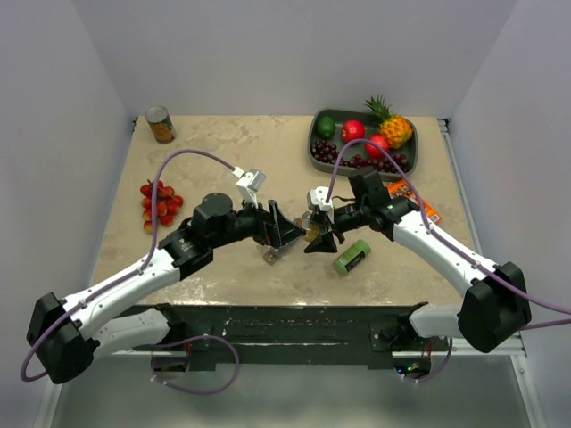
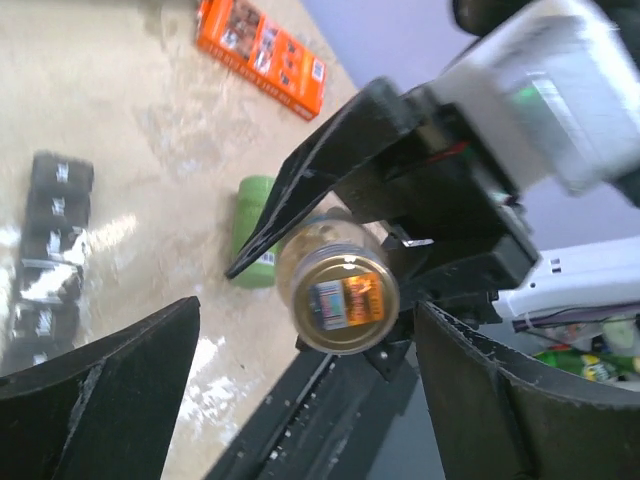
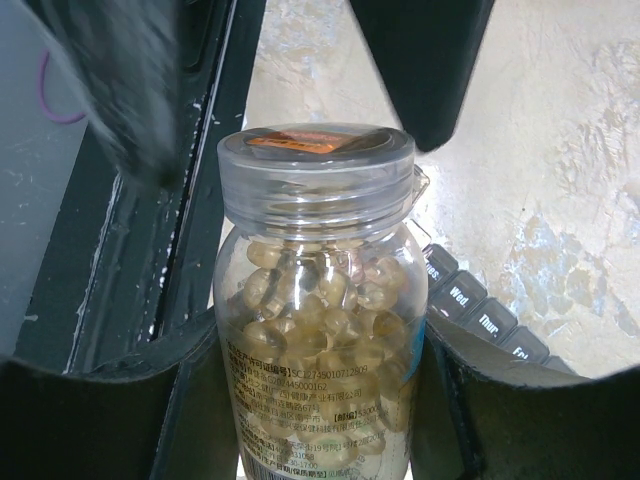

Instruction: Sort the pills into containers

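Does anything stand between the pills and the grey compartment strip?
Yes: the pills sit sealed in the clear bottle, its cap on, held by the right pincer; one lid of the grey strip looks open.

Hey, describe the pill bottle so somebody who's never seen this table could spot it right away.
Look near the middle of the tan table, where the right gripper holds the pill bottle. It is small and clear with a clear cap, packed with yellowish-amber pills. The green object lying nearby is opaque, but this one you can see straight through.
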### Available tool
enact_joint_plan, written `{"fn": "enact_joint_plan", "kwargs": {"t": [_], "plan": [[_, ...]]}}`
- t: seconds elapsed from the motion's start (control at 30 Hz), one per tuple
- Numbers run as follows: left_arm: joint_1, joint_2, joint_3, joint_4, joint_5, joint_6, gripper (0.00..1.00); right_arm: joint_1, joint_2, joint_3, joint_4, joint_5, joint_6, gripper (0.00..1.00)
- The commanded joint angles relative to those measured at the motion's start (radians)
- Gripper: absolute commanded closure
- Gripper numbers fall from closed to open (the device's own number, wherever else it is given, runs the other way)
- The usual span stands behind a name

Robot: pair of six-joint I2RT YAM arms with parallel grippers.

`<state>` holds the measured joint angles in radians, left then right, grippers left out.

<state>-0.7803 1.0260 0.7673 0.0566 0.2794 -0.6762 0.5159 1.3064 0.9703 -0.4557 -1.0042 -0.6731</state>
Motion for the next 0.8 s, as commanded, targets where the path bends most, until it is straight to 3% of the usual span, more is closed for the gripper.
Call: {"fn": "enact_joint_plan", "kwargs": {"t": [0.0,0.33,0.47,0.5,0.57,0.77], "plan": [[-0.017,0.023,0.055,-0.043,-0.063,-0.178,0.14,-0.004,-0.019,0.030,0.028,-0.002,0.007,0.98],[-0.042,0.101,0.138,-0.144,-0.106,-0.114,0.36,-0.004,-0.015,0.030,0.028,0.001,0.007,0.98],[-0.047,0.134,0.168,-0.175,-0.097,-0.065,0.60,-0.004,-0.015,0.030,0.029,0.003,0.007,0.98],[-0.047,0.143,0.181,-0.190,-0.088,-0.053,0.70,-0.004,-0.013,0.030,0.029,0.001,0.007,0.98],[-0.048,0.146,0.188,-0.207,-0.077,0.001,0.76,-0.005,-0.012,0.030,0.029,0.001,0.007,0.98],[-0.048,0.092,0.129,-0.072,0.266,0.447,0.76,-0.004,-0.012,0.030,0.029,-0.008,0.009,0.98]]}}
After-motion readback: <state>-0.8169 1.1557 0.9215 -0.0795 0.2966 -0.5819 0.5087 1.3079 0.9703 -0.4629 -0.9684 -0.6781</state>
